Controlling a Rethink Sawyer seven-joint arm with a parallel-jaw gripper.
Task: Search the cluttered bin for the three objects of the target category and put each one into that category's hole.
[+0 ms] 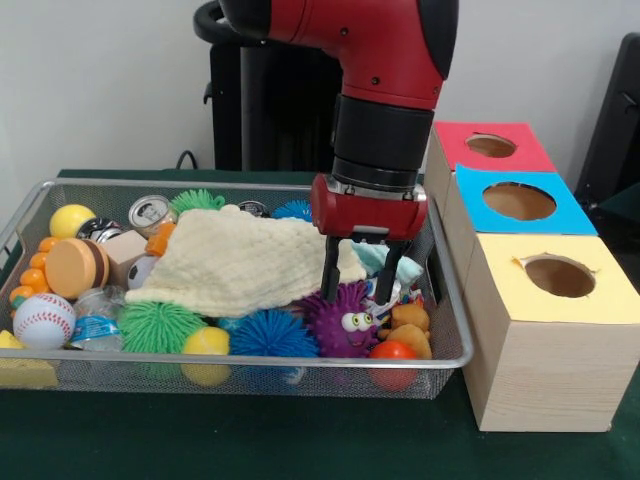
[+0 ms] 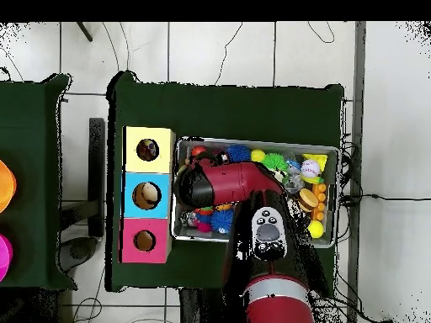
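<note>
My gripper (image 1: 360, 283) is lowered into the right end of the wire bin (image 1: 250, 362), open, its two dark fingers (image 1: 329, 272) apart. The tips sit just behind a purple spiky toy with eyes (image 1: 345, 320) and beside the edge of a cream cloth (image 1: 235, 262). A pale teal item (image 1: 378, 256) shows between the fingers; no grip on it is visible. Three holes top the wooden boxes: red (image 1: 490, 146), blue (image 1: 518, 201), yellow (image 1: 558, 275). In the overhead view the red arm (image 2: 220, 183) covers the gripper and the left part of the bin (image 2: 330, 151).
The bin also holds a baseball (image 1: 43, 320), green spiky ball (image 1: 160, 325), blue spiky ball (image 1: 272, 335), yellow ball (image 1: 72, 220), can (image 1: 150, 212), burger toy (image 1: 75, 268), brown toy (image 1: 408, 325) and red ball (image 1: 392, 352). The boxes (image 2: 147, 195) stand tight against the bin's side.
</note>
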